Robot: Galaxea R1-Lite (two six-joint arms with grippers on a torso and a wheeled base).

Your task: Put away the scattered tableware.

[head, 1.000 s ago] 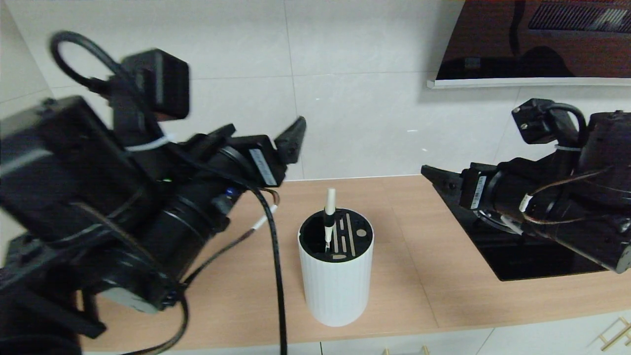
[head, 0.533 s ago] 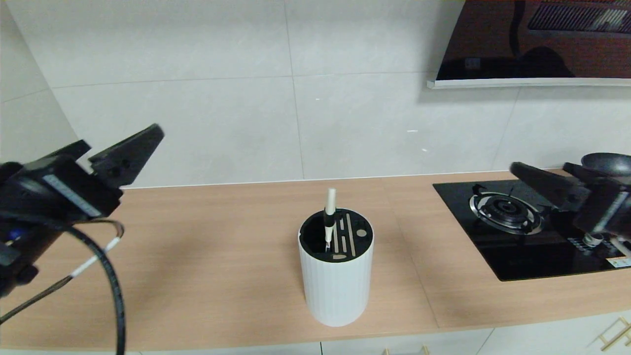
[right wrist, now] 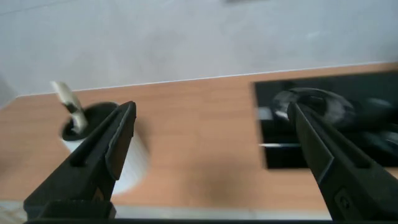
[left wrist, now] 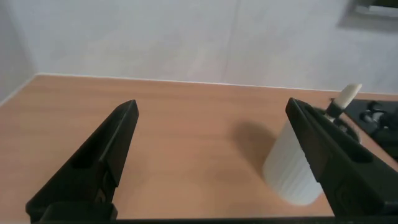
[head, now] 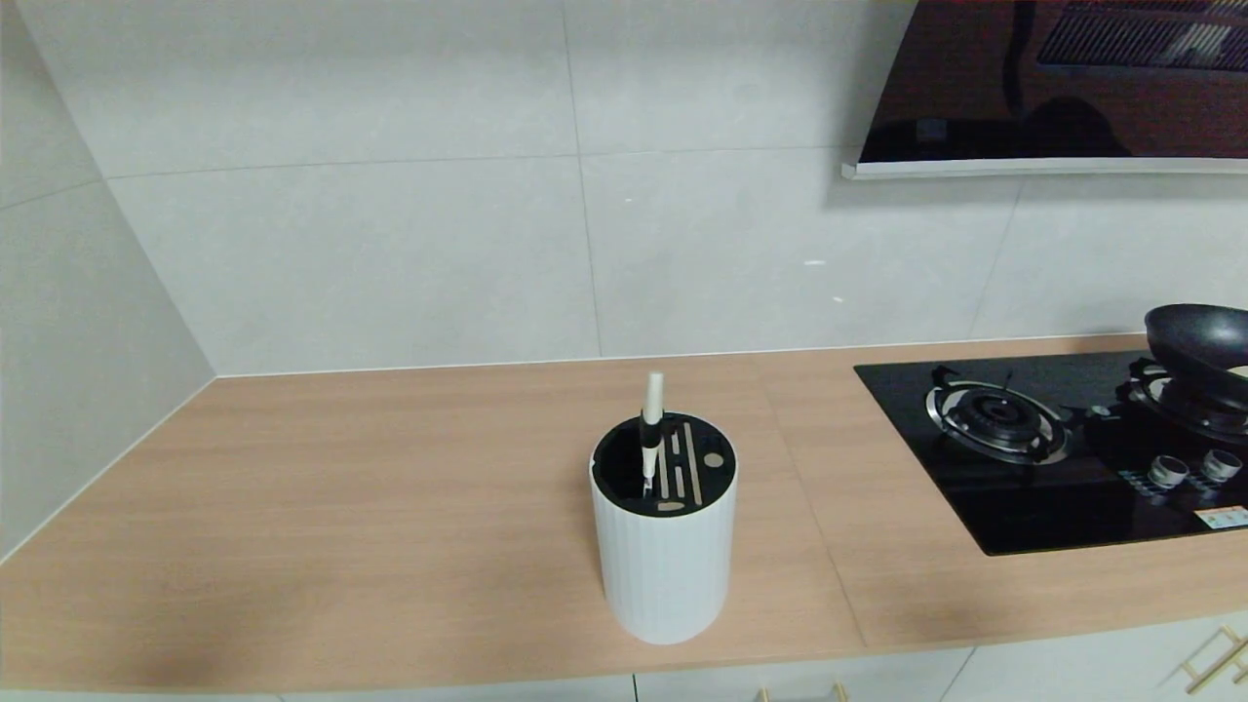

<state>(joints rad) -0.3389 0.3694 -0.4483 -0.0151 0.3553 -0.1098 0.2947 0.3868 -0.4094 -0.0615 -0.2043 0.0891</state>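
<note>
A white ribbed utensil holder (head: pixel 665 551) with a black slotted top stands near the front of the wooden counter (head: pixel 390 487). One utensil with a white handle (head: pixel 652 400) sticks up out of it. In the left wrist view my left gripper (left wrist: pixel 211 146) is open with nothing between its fingers, above the counter, and the holder (left wrist: pixel 289 171) lies beside one finger. In the right wrist view my right gripper (right wrist: pixel 211 152) is also open and holds nothing, with the holder (right wrist: pixel 127 165) behind one finger and the stove (right wrist: pixel 336 118) behind the other.
A black gas stove (head: pixel 1053 458) takes up the counter's right side, with a dark pan (head: pixel 1194 341) on its far burner. A range hood (head: pixel 1053 88) hangs above it. Tiled walls (head: pixel 390 195) close the back and the left.
Both arms have pulled back out of the head view, the left one to the left and the right one to the right. The holder and the utensil have not moved.
</note>
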